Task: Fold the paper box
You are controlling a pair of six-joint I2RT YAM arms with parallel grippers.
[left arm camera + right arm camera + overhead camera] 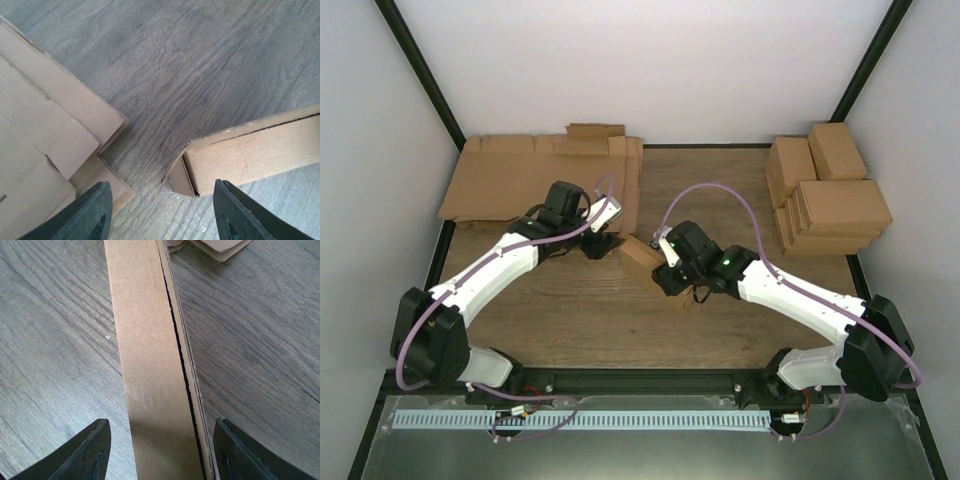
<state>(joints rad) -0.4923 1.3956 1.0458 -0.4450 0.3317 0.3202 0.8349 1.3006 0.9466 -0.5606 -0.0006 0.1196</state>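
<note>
paper box largely covered from above, its length cropped by wrist-view edges

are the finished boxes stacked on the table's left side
No, the finished boxes are stacked at the far right; flat cardboard sheets lie on the left.

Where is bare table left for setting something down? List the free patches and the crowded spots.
Free: the far middle of the table, between the flat sheets and the stacked boxes; also the near strip between the left arm and right arm. Crowded: the centre, around the paper box, and both far corners.
</note>
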